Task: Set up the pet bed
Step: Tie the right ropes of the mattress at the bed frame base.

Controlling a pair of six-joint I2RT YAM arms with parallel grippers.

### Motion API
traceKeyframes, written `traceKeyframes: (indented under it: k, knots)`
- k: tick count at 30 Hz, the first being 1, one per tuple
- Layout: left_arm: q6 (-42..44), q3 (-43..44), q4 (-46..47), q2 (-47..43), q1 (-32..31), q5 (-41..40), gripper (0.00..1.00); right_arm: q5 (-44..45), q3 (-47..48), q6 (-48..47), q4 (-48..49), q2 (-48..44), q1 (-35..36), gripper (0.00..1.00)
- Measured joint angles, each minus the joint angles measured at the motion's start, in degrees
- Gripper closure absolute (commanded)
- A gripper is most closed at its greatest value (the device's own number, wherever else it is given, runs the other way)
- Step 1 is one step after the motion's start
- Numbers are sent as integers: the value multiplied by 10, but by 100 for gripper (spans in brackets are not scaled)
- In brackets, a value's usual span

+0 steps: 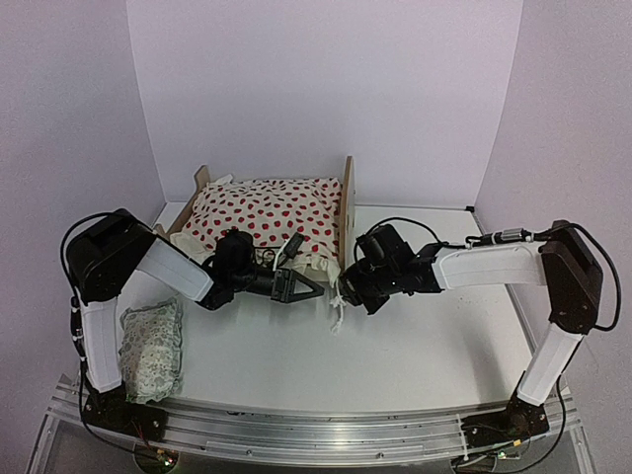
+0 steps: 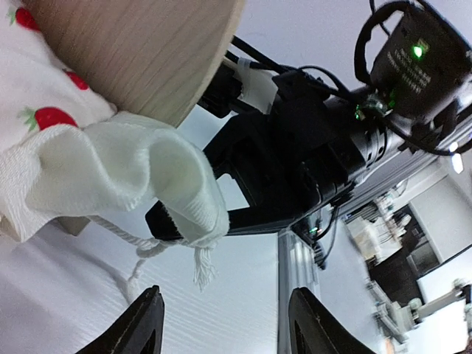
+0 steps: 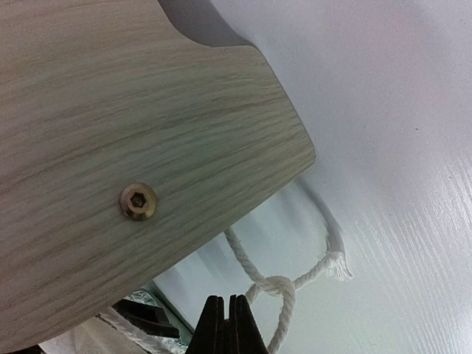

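**Position of the work.** The pet bed [image 1: 348, 202] stands in the upper centre of the overhead view, at the far part of the surface [image 1: 395, 355]. Its plywood end boards rise at left and right. The red-dotted blanket [image 1: 262, 209] covers the whole bed and hides any mattress beneath it. In the left wrist view, a white ruffled corner of the blanket hangs over the near side beside the right-hand end board. A tasselled cord [image 3: 284, 284] trails from that corner onto the surface.

**Tool state.** The left tool [image 2: 223, 295] stands wide with nothing between its fingers, and it points at the hanging corner. The right tool [image 3: 228, 304] is fully closed, with its tips just beside the knot in the cord. You cannot tell from these views whether the cord is pinched.

**Step in hand.** Judge this as dressing the blanket corner at the near right of the bed. The pillow [image 1: 151, 348] lies at the lower left, well apart from the bed, so that step is not yet done.

**Next move.** Expect to keep the right tool in place and bring the left tool in to the cord and ruffle without dragging the blanket. Then direct the left arm to the pillow.

**Surroundings.** The surface is white. Pale walls [image 1: 326, 79] enclose it on three sides. An aluminium rail [image 1: 316, 430] along the bottom edge carries both arm bases.
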Motion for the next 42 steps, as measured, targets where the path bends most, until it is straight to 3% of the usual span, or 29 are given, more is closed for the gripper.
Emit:
traceKeyframes:
  k: [6,11,16,25,36,42]
  knots:
    - [199,28,-172,-25,-36,-91,40,7,2,-4,0,0,0,100]
    - [277,38,-227,-9,-88,-155,40,10,7,-6,0,0,0,100]
    - [302,46,-231,19,-121,-208,39,14,8,-7,-3,0,0,100]
    - [313,58,-231,50,-123,-343,37,18,9,-8,-4,0,0,100]
    - [315,62,-189,66,-137,-381,42,15,9,-8,-4,0,0,100]
    - [302,61,-154,71,-149,-406,58,10,9,-8,-8,0,0,100]
